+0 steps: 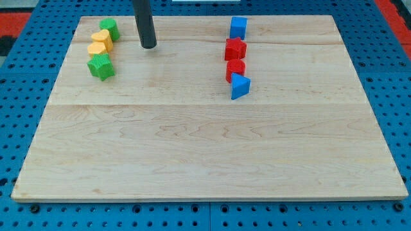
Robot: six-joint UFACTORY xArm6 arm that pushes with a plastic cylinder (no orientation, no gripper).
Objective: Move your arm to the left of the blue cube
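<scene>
Camera view, single frame. The arm ends in a dark rod; this tool has no jaws, so there is nothing to open or close and it grips nothing. The rod's tip [148, 46] rests on the wooden surface [192, 147] near the view's top, left of centre.

Toward the view's left of the tip, close by: a green block [108, 28], two yellow blocks [101, 38] [97, 49] stacked along a short diagonal, and a green star-like block [101, 67] below them. None touches the tip.

Well apart, toward the view's right of the tip: the blue cube [238, 27], slightly higher in the view than the tip. Below the cube runs a column: a red star-shaped block [236, 49], a second red block [236, 68], and a blue triangular block [239, 86].

Progress, as a judgement: the tip already lies on the cube's left side but far off, nearer the green and yellow cluster. What is left is a plain slide toward the view's right and a little upward, stopping just beside the cube's left face. The path between looks bare of blocks.
</scene>
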